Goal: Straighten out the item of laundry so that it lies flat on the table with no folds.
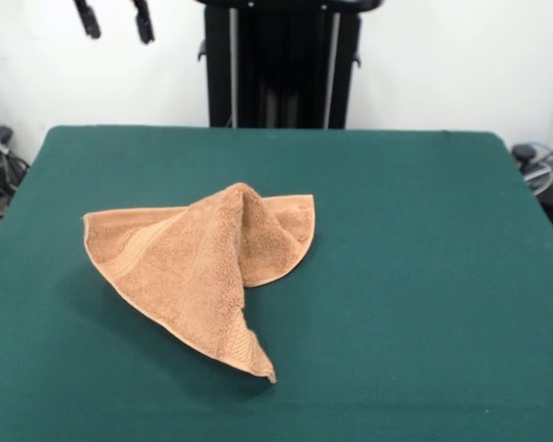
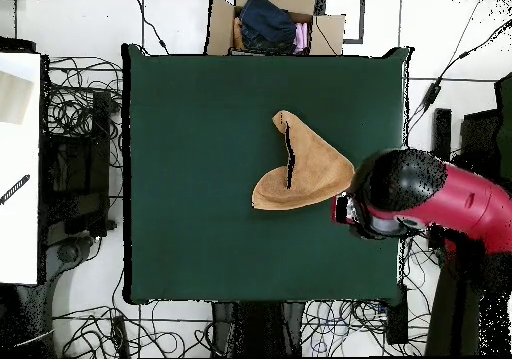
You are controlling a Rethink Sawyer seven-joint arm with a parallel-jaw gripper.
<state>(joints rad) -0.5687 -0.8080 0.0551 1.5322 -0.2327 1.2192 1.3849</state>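
The item of laundry [image 1: 198,267], an orange-tan terry towel, lies left of the middle of the table [image 1: 424,276]. It is folded over itself, with a raised ridge in the middle and one corner pointing toward the near edge. From above, the towel [image 2: 300,165] shows as a curved folded shape on the green table [image 2: 190,175], right of centre. My gripper [image 1: 115,20] hangs high at the top left, well clear of the towel, open with nothing between its fingers. In the overhead view the red and black arm [image 2: 420,195] sits over the table's right edge, beside the towel.
A cardboard box [image 2: 222,25] holding clothes stands beyond the table's top edge in the overhead view. Cables [image 2: 80,105] cover the floor around the table. A white surface [image 2: 20,165] stands at the left. The black pedestal [image 1: 281,64] rises behind the table.
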